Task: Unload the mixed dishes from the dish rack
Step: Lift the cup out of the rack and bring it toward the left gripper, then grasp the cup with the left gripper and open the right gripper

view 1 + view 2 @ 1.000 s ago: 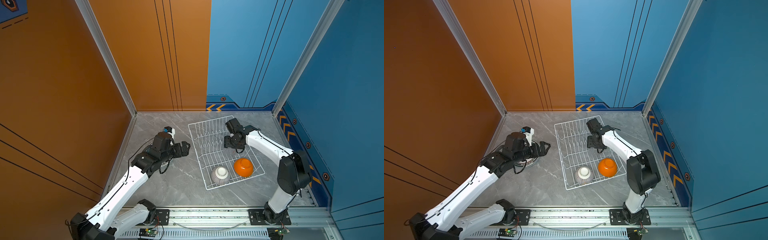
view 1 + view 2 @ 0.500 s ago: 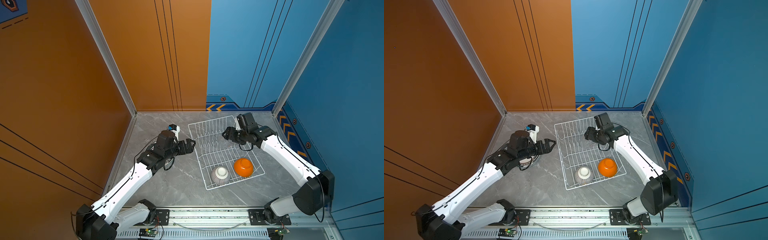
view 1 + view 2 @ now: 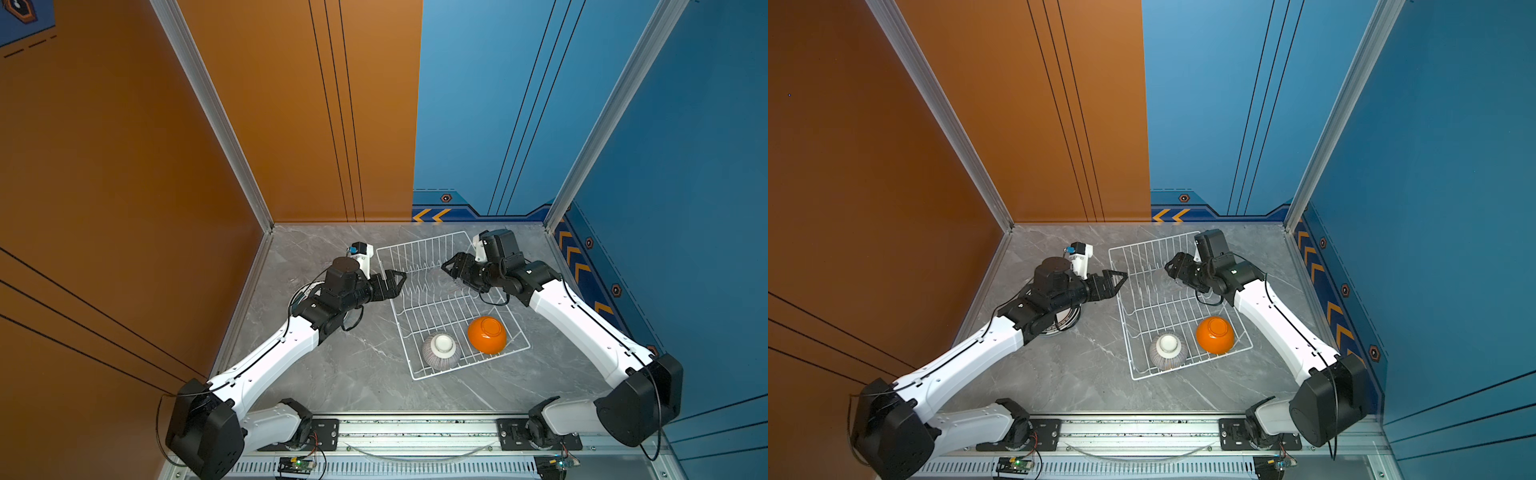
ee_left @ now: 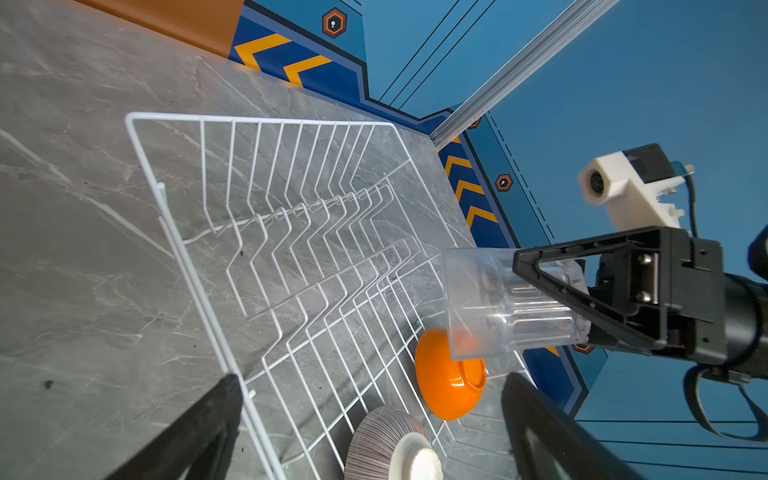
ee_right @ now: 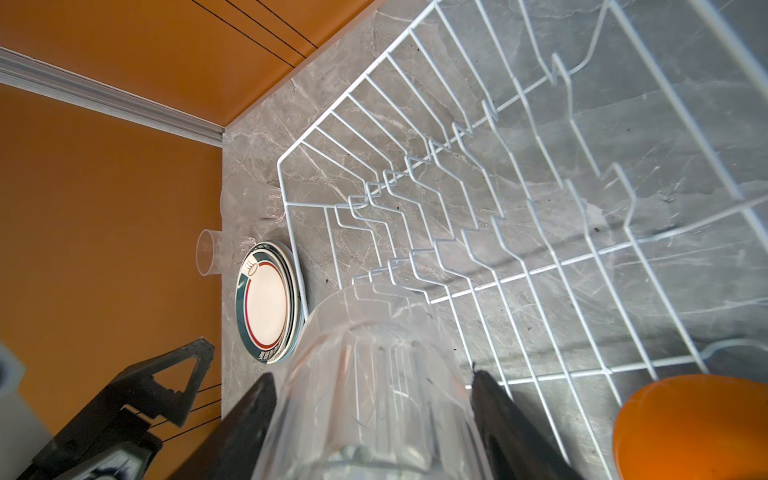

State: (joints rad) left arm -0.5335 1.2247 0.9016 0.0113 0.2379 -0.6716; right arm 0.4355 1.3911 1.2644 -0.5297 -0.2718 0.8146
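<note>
Right wrist view: the right gripper (image 5: 374, 432) is clamped on a clear glass tumbler (image 5: 374, 353), one finger on each side of it, mouth pointing away from the wrist. Below the held glass lies the dish rack (image 5: 498, 208), its prong rows bare. Beyond the rack's rim from this gripper, a stack of plates (image 5: 266, 299) rests on the desk (image 3: 353, 374), with another clear tumbler (image 5: 212, 257) just past it and what looks like a third, fainter, nearby.

In a top view the left gripper (image 3: 397, 284) faces the right one across the rack, fingers spread wide and empty, just beside the rim.

Behind the right gripper, toward its base, an orange bowl (image 3: 487, 334) and a grey-striped bowl (image 3: 441, 351) sit upside down in the rack. So plates and two glasses appear unloaded, the last glass is lifted out, and both bowls are left.
</note>
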